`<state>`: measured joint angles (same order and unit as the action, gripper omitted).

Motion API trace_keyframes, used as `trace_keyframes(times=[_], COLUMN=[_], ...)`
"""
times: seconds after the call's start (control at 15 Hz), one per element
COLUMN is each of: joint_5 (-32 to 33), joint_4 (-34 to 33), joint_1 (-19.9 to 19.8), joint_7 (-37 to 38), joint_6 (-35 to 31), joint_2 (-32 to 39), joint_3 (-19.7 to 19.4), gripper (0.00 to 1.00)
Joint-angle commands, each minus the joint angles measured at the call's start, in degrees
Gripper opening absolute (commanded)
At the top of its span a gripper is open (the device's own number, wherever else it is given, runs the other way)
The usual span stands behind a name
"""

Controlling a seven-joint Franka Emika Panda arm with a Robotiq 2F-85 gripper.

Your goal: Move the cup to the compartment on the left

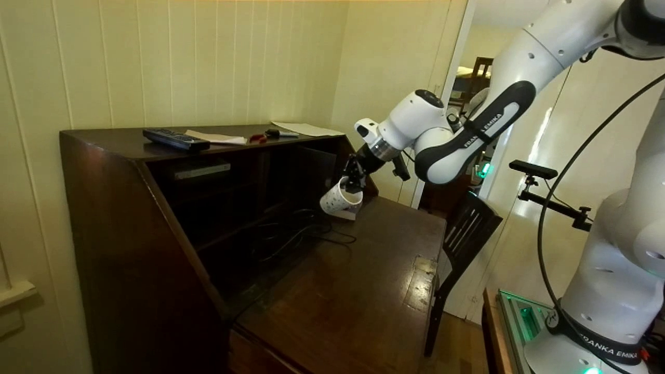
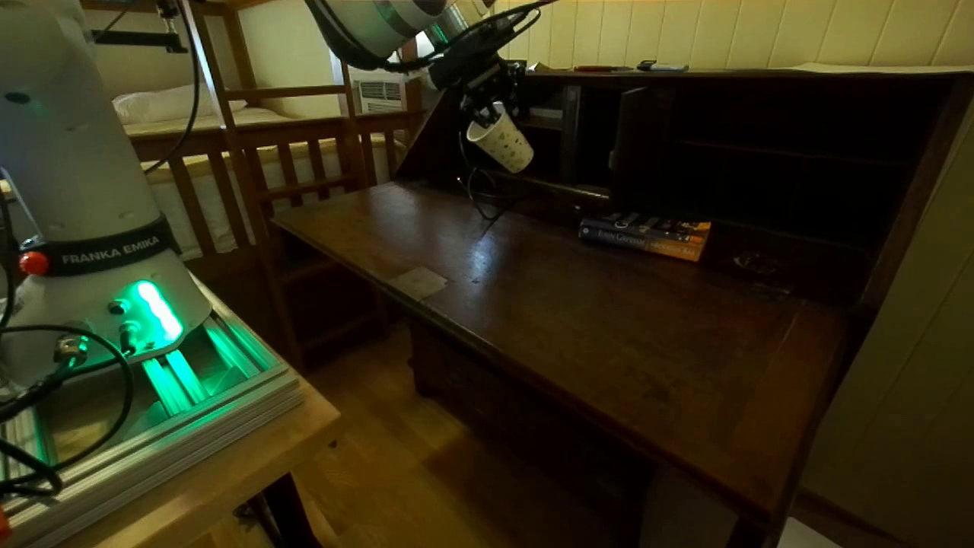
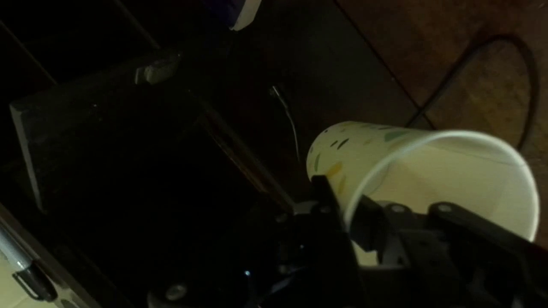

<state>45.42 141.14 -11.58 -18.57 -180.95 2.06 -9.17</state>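
Along the top of the desk [image 1: 130, 234] I see a remote control [image 1: 176, 140], a piece of paper [image 1: 218, 137], a small red thing [image 1: 257, 138], a pen [image 1: 282, 133] and a wider sheet [image 1: 309, 129]. One book [image 2: 643, 236] lies flat on the tabletop [image 2: 609, 327], and dark cables [image 3: 532, 81] make loops near it. A chair [image 1: 470, 234] stands at the front edge; farther away is a bed [image 2: 293, 93] with a pillow [image 2: 179, 104].

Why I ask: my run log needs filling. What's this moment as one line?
claw: shut on wall of speckled paper cup | pose: tilted, held above drop-front desk's writing surface | placement: not yet done
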Motion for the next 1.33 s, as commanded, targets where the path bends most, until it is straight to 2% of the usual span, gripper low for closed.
trace_keyframes(times=[0.0, 0.07, 0.13, 0.27, 0.4, 0.47, 0.67, 0.73, 1.0, 1.13, 1.27], joint_5=[-4.4, -3.1, -1.7, -1.4, -1.4, -1.4, 0.3, -2.9, -9.0, -13.4, -15.8], joint_4=[11.9, 12.7, 7.9, 10.4, 10.7, 10.7, 8.0, 7.6, 1.6, -1.7, -4.8], joint_1=[-1.9, -0.3, -0.7, -0.5, -0.3, -0.2, 2.3, 2.6, 5.5, 5.8, 7.1], joint_7=[-14.9, -13.8, -10.0, -11.2, -11.3, -11.3, -13.0, -16.4, -26.0, -34.8, -42.8], joint_6=[-10.2, -14.1, -8.8, -12.5, -12.7, -12.7, -17.2, -17.8, -20.8, -21.5, -22.5], joint_2=[-7.1, -5.7, -4.1, -4.2, -4.2, -4.2, -4.6, -4.7, -1.2, 1.9, 5.4], joint_3=[-0.2, -1.4, -1.0, -1.2, -1.1, -1.1, 1.2, 3.3, 8.7, 10.1, 9.8], gripper=[0.02, 0.02, 0.06, 0.06, 0.06, 0.02, 0.02, 0.02, 0.02, 0.02, 0.02])
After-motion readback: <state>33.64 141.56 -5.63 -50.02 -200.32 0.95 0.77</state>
